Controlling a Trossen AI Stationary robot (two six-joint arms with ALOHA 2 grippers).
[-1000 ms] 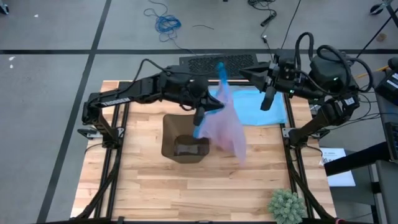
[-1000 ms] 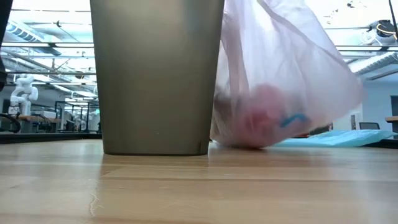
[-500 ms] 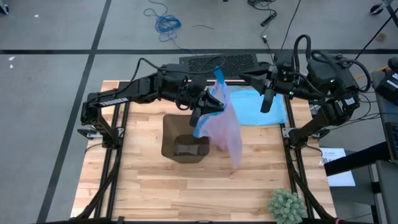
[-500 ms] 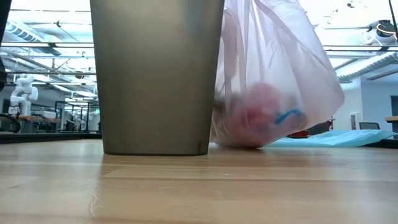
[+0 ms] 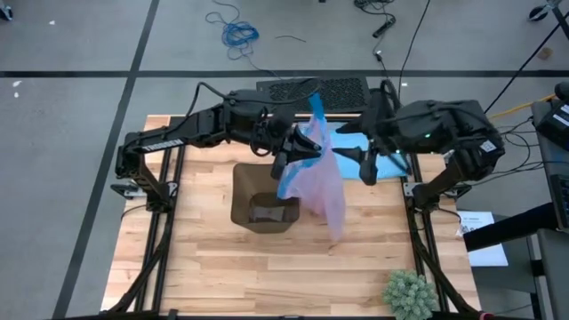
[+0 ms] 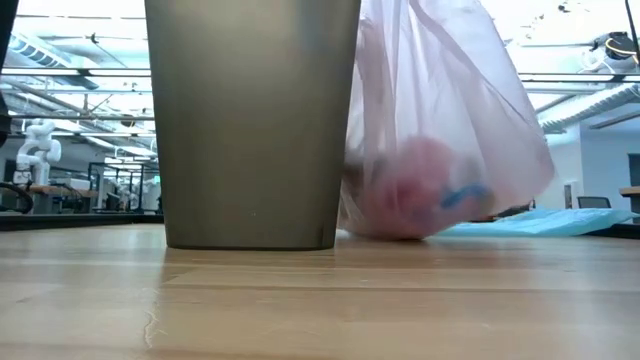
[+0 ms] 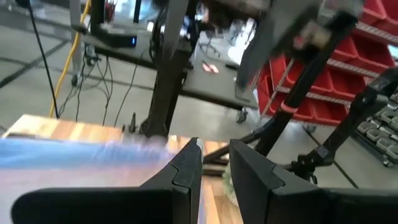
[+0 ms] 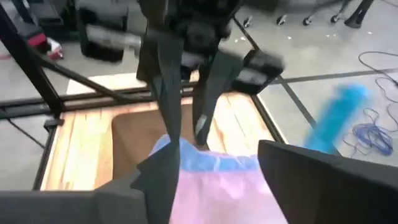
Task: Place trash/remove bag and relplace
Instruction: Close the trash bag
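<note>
The wooden table (image 5: 222,267) carries a brown bin (image 5: 263,203) that stands upright near its middle. A light blue plastic bag (image 5: 356,158) lies flat on the far side of the table. The pink bag (image 5: 322,182) hangs in the air just beside the bin, on its right side, and in the low view its bottom (image 6: 430,190) touches or almost touches the table; I cannot say which. Inside it the trash (image 6: 415,185) shows as a reddish lump. The left gripper (image 5: 298,153) holds the top of the bag, fingers now slightly open, at about the same place as half a second ago. The right gripper (image 5: 362,164) has changed more: it has swung from the far edge towards the bag and now points at it from near, with fingers spread apart. The bag has barely moved.
</note>
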